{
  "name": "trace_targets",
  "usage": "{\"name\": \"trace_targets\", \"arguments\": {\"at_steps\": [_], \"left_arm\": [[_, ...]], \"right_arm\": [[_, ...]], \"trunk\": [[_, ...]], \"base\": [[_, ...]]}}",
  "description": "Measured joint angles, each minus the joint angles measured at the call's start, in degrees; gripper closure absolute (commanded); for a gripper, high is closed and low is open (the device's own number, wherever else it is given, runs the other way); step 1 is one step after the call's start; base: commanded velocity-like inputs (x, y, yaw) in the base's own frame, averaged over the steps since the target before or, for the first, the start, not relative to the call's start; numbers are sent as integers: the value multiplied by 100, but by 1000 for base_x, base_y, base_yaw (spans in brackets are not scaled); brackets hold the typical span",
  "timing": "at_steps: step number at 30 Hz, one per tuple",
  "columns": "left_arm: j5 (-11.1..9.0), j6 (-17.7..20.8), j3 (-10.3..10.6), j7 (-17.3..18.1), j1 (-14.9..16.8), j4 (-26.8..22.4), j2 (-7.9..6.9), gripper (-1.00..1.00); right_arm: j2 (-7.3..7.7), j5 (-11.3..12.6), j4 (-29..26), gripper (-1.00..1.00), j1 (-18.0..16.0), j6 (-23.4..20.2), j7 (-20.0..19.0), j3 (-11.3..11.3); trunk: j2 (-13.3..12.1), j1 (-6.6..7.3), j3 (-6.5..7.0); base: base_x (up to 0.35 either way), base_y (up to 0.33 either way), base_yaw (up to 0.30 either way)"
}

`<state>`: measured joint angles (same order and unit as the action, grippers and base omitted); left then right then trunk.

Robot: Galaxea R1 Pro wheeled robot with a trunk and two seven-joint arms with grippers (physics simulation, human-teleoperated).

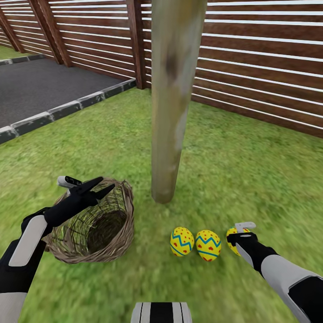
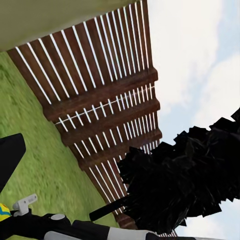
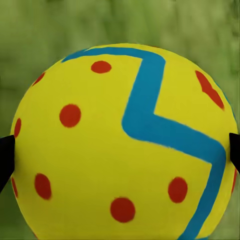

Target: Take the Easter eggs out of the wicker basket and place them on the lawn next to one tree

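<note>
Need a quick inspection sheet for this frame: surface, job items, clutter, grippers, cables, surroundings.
Surface: lawn, green, patchy.
Job's things: wicker basket standing upright, no eggs visible inside; two Easter eggs on grass near the tree; third egg between the right gripper's fingers.
Clutter: nothing seen.
Grippers: left gripper open at the basket rim; right gripper around the third egg.
Cables: nothing seen.
Surroundings: slatted wooden fence, asphalt driveway with stone kerb.
</note>
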<state>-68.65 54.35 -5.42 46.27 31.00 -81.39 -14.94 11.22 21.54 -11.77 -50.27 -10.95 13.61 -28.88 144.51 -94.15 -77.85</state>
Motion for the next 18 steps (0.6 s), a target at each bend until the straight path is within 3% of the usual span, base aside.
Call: {"name": "trace_targets", "arguments": {"at_steps": [4,18], "left_arm": [[0,-12,0,3,0,-6,0,-100],[5,-2,62,0,0,-9,9,-100]], "right_arm": [[0,-3,-3,100,0,0,0,0],[-2,-19,-17,100,1,17,0,-8]], "trunk": [[0,-1,0],[18,-37,-310]], "base": [[7,0,0],[0,0,0]]}}
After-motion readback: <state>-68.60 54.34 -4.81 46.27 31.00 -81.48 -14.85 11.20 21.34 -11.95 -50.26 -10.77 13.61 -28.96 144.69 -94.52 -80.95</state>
